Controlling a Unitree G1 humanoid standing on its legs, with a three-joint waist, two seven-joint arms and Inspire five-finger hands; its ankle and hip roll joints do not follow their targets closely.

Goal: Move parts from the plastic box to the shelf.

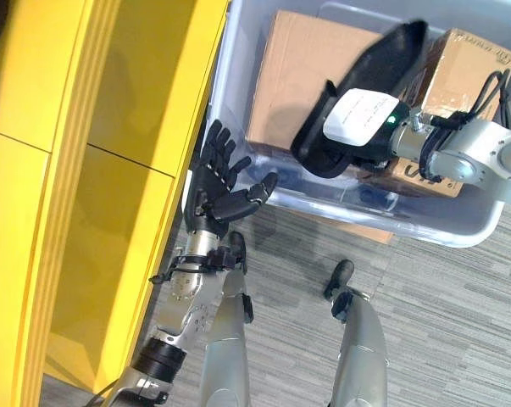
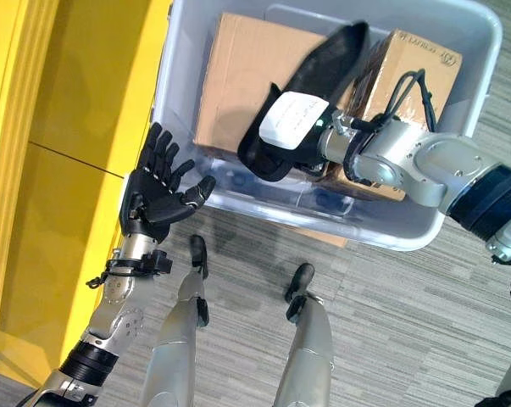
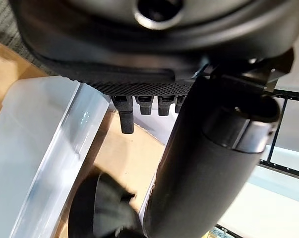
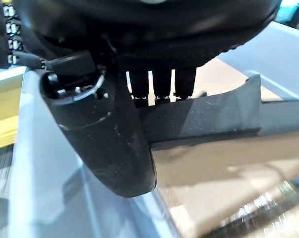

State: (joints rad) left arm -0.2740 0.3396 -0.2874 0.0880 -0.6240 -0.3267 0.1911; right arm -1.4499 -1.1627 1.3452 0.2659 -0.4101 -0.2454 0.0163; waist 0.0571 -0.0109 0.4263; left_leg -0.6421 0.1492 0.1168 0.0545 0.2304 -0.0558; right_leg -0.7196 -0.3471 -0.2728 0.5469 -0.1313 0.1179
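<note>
Gripping black part (image 1: 369, 76) in box (image 1: 458, 227), right hand (image 2: 310, 136) curled round; left hand (image 1: 221, 182) open, lower left. Next: lift toward shelf (image 1: 111, 153).

Black part (image 1: 369, 80) atop cardboard boxes (image 1: 297, 76) in plastic box (image 1: 458, 225); shelf (image 1: 86, 186) left.

Plastic box (image 1: 458, 225): translucent, smooth, glossy plastic. Black part (image 2: 319, 72): matt black moulded plastic. Cardboard boxes (image 1: 297, 76): plain brown, matt. Shelf (image 1: 111, 170): yellow, smooth, semi-gloss panels. Floor (image 1: 441, 322): grey, ribbed carpet, matt.
</note>
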